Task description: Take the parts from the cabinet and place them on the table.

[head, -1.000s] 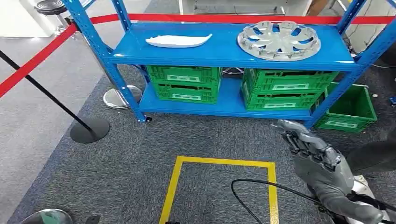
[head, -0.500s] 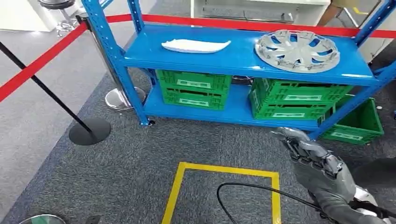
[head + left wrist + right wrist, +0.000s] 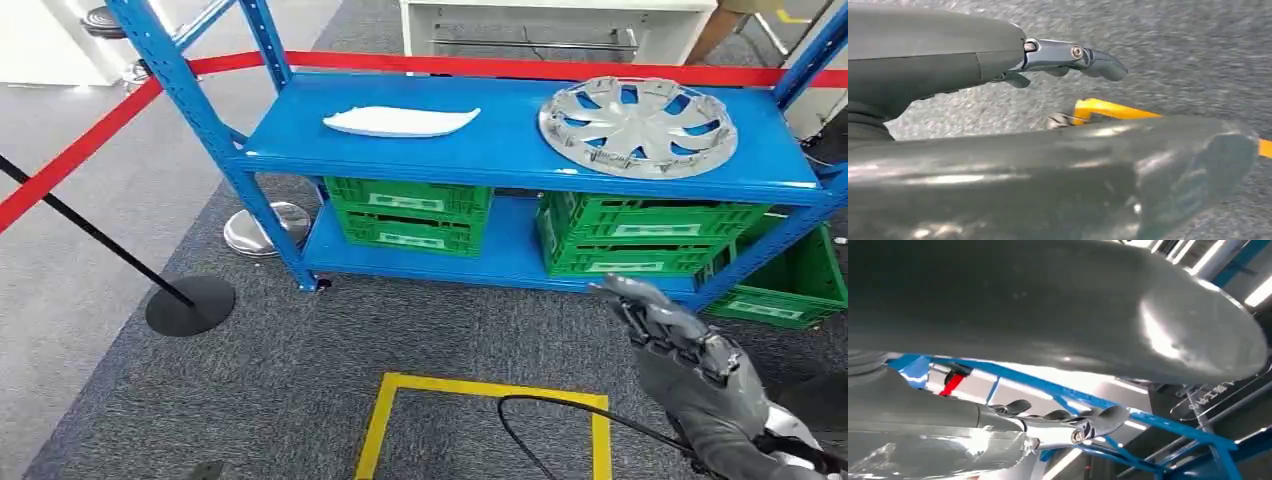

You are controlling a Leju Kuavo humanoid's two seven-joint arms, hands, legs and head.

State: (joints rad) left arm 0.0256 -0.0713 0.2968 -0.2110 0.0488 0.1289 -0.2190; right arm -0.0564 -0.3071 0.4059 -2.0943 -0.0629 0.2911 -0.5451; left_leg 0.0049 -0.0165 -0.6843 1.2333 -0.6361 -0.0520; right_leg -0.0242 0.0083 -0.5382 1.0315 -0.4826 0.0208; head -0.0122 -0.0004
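Right hand (image 3: 690, 355) sits at the lower right of the head view, fingers loosely spread and holding nothing; the left hand (image 3: 998, 65) hangs over the carpet, fingers extended, also empty. On the top shelf (image 3: 500, 150) of the blue cabinet lie two parts: a slim white trim piece (image 3: 400, 121) at upper centre, its long axis running left to right with the pointed tip toward the right, and a round silver hubcap (image 3: 637, 125) lying flat at upper right. Green crates (image 3: 410, 212) below are partly hidden by the shelf.
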